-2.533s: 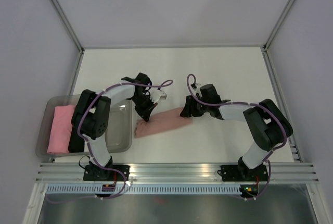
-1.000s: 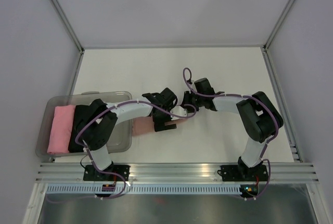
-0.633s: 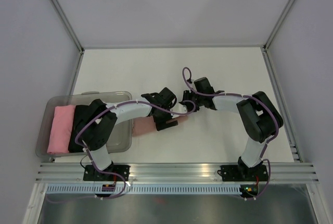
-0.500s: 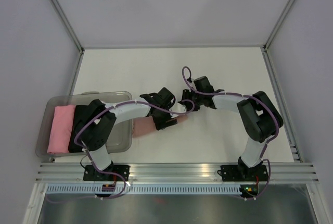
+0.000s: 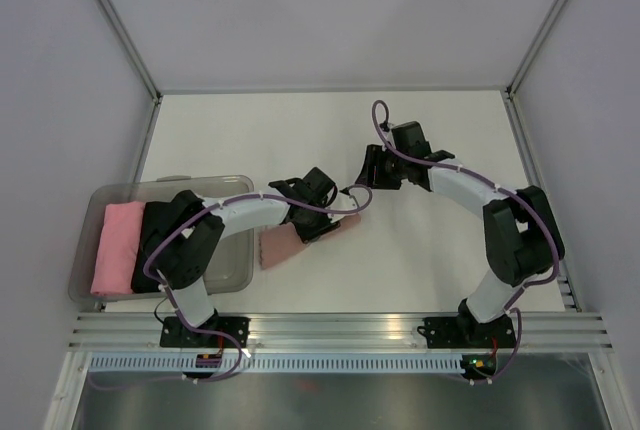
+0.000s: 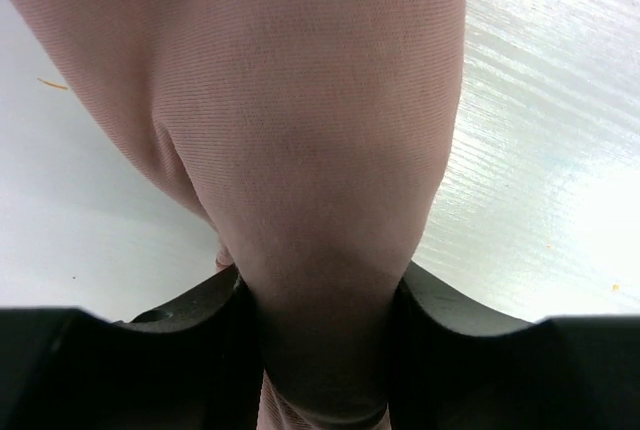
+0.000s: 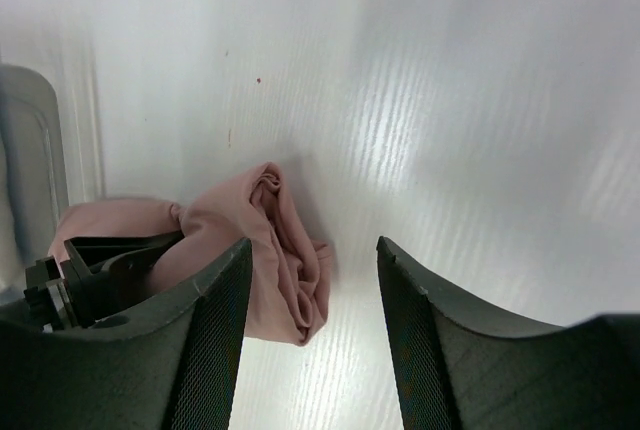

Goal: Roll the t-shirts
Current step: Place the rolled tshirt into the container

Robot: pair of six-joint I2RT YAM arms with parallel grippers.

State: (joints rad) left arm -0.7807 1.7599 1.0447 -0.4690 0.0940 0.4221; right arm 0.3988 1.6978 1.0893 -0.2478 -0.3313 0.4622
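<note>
The salmon-pink t-shirt [image 5: 281, 248] lies as a long roll on the white table, slanting from lower left to upper right. My left gripper [image 5: 322, 218] sits across its middle. In the left wrist view the roll [image 6: 300, 130] fills the frame and narrows where the left gripper [image 6: 325, 350] is shut on it, both jaws pressed into the cloth. My right gripper [image 5: 365, 175] hangs up and to the right of the roll's end, clear of it. In the right wrist view the right gripper [image 7: 312, 245] stands open, with the roll's folded end [image 7: 290, 280] below it, untouched.
A clear plastic bin [image 5: 160, 185] stands at the left, holding a bright pink roll [image 5: 118, 245]; its grey edge [image 7: 30, 170] shows in the right wrist view. Metal frame posts and grey walls bound the table on three sides.
My right gripper has opened, let go of the roll's end and drawn back up and to the right. My left gripper has closed on the roll's middle.
</note>
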